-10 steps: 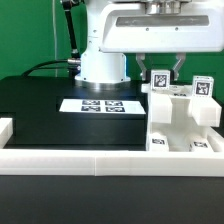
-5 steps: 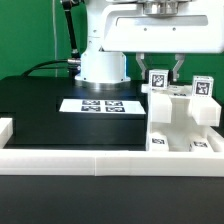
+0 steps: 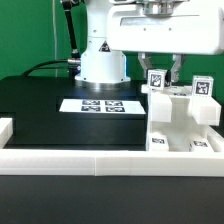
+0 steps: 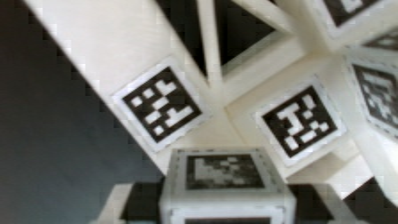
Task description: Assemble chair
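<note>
The chair (image 3: 185,118) is a stepped white structure of tagged parts at the exterior view's right. My gripper (image 3: 160,72) hangs right above it, shut on a white post (image 3: 157,80) with a square tag that stands at the chair's top left corner. A second tagged post (image 3: 203,87) stands at the chair's right. In the wrist view the held post (image 4: 222,172) fills the gap between my fingers (image 4: 135,200). Below it lie tagged white slabs of the chair (image 4: 169,100). Whether the post is seated in the chair is hidden.
The marker board (image 3: 100,104) lies flat on the black table to the chair's left. A long low white rail (image 3: 90,160) runs along the front, with a raised end (image 3: 5,128) at the left. The robot's base (image 3: 100,65) stands at the back.
My gripper and the held post have turned in place. Nothing else has moved.
</note>
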### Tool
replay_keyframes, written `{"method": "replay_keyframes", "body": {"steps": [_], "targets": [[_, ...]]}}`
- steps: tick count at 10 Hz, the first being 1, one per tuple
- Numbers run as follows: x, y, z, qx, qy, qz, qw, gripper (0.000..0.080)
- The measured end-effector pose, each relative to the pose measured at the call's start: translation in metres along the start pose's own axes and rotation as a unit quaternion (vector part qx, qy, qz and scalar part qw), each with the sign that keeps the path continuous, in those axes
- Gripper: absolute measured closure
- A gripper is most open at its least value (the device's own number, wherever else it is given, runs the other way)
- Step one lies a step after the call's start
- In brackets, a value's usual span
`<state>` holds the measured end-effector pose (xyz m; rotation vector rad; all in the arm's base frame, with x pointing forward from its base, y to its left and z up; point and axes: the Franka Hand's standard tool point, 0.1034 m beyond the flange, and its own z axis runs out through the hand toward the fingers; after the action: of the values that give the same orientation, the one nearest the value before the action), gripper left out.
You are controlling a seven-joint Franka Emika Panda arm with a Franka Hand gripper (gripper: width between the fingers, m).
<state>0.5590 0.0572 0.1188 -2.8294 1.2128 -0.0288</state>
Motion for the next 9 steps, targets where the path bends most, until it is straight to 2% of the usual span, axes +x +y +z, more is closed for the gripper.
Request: {"method": "replay_keyframes", "body": {"steps": [4,7,9], "targets": [[-0.0017,-0.0015,0.0001,0.003,-0.003,0.117,0.993,0.0511],[-0.0037,-0.0032,0.0002,0.006,-0.008,0.209,0.978,0.0511],[-0.0044,-0.0037,0.0002,0.006,-0.008,0.228,0.974,0.051]]}}
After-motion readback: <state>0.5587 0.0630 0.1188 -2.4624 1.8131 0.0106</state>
